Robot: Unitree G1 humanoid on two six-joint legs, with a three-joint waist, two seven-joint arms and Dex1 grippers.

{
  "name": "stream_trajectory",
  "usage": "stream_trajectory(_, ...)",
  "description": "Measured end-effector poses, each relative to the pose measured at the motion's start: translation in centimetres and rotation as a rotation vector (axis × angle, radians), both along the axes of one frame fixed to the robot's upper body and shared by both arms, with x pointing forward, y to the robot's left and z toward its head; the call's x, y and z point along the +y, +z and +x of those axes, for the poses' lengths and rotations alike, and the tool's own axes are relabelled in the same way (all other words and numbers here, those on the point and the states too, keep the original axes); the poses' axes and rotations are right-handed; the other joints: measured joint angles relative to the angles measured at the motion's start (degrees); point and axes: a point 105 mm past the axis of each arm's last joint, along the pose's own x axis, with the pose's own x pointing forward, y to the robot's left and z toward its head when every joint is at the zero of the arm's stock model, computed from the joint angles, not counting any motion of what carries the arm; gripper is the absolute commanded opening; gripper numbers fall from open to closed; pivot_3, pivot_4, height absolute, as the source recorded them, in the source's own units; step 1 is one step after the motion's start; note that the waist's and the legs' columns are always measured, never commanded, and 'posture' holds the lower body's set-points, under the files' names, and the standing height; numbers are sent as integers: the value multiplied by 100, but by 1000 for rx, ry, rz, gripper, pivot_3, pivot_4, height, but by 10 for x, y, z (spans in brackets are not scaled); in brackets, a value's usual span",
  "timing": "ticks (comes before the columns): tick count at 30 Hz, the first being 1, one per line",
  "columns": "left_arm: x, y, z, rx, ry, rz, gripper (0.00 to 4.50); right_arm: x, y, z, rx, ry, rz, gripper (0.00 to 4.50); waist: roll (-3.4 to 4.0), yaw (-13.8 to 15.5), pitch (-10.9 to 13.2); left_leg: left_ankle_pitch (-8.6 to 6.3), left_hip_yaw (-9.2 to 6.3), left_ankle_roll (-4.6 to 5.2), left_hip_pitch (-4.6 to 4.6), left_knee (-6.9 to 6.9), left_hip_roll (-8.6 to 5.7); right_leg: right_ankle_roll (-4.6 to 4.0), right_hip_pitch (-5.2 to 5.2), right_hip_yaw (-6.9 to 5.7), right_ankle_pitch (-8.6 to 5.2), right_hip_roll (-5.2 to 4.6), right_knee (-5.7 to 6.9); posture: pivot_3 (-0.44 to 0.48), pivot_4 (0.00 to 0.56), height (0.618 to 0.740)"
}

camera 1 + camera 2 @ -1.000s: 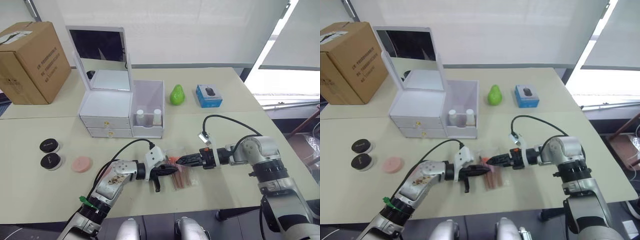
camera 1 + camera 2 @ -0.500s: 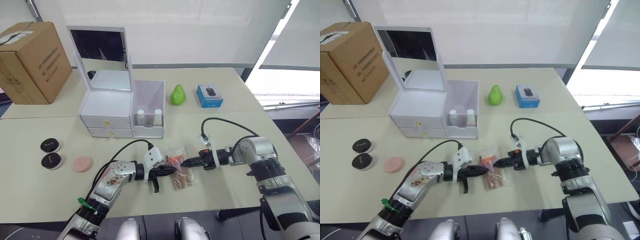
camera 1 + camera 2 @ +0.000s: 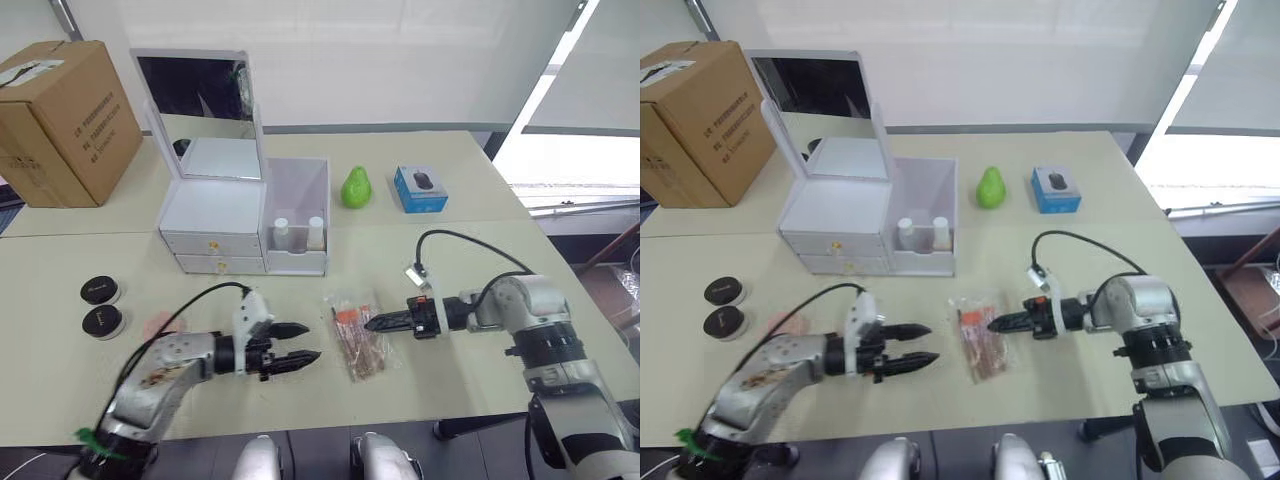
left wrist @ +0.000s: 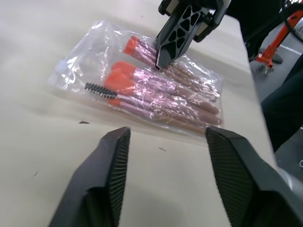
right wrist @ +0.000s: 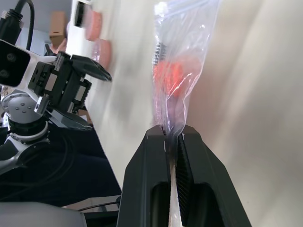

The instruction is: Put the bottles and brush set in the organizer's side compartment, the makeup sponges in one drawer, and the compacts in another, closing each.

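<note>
step in hand, as i judge it: moving the brush set [image 3: 356, 332] to the side compartment [image 3: 297, 262] of the organizer [image 3: 215, 215]. two bottles [image 3: 298, 234] already stand upright in that compartment.

right gripper [image 3: 369, 323]: fingers pinched together on the edge of the clear bag holding the brushes; the right wrist view shows plastic caught between the pads. the rest of the bag lies flat on the table [image 3: 460, 260], in front of the organizer and a little to the robot's right of it.

left gripper [image 3: 311, 342]: fingers wide apart, holding nothing, pointing at the bag from the robot's left and apart from it.

other task items: two compacts [image 3: 101, 306] and a pink sponge [image 3: 160, 325] lie on the table to the left, in front of the drawers [image 3: 213, 253]; both drawers look shut.

next move, my judgement: lift the bag clear of the table, carry it back and left to the compartment, drop it in long end down beside the bottles. grip is on thin plastic only, so slip or sag is likely.

room: open table between bag and organizer, nothing in the path. compartment is open on top, but the bottles take up its front part; free space lies behind them. raised mirror lid [image 3: 194, 100] stands just left of the compartment, so come in from the right. pear [image 3: 353, 189] and blue box [image 3: 419, 190] sit well behind, out of the way. bag is near the front table edge.
</note>
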Motion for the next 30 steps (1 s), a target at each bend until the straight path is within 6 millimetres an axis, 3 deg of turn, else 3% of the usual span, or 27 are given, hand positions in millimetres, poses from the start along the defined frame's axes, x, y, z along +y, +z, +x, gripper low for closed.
stream_trajectory(2, 11, 14, -5, -14, 43, -12, 4480, 1, 21, -6, -84, 56, 25, 0, -1, -3, 6, 0, 0, 0, 0, 0, 0, -7, 1, 0, -6, 0, -2, 0, 150, 728)
stream_trajectory(9, 24, 49, -8, -126, 232, -87, 4480, 21, 111, 2, -436, 152, 232, 0, -11, 6, 11, 0, -2, -1, 7, -3, -1, -7, 5, 1, -6, 3, -7, 0, 150, 728)
stream_trajectory(15, 24, 73, 12, -310, 520, -186, 4480, 54, 169, 77, -818, -163, 310, 0, -14, -3, 9, 0, -7, -1, 7, -6, 1, 24, 6, 10, 19, 18, -3, 0, 150, 728)
stream_trajectory(17, 23, 78, 17, -370, 587, -189, 4480, 58, 174, 102, -916, -295, 291, 0, -16, 17, 8, 1, -7, -1, 4, -5, 1, 23, 7, 12, 21, 19, -4, 0, 150, 728)
stream_trajectory(21, 27, 86, 23, -465, 688, -186, 4480, 65, 172, 133, -1028, -436, 258, 0, -15, 15, 9, 1, -4, -1, 5, -5, 0, -14, 7, 18, 47, 19, -6, 0, 150, 728)
stream_trajectory(26, 21, 95, 27, -534, 709, -209, 4480, 88, 158, 151, -1091, -451, 195, 0, -13, -26, 10, 1, -5, -1, 9, -10, 3, -19, 7, 19, 47, 25, -4, 0, 150, 728)
stream_trajectory(30, 20, 100, 28, -565, 718, -231, 4480, 102, 134, 155, -1074, -431, 132, 0, -13, -28, 10, 1, -5, -1, 9, -10, 4, -22, 7, 20, 49, 25, -3, 0, 150, 728)
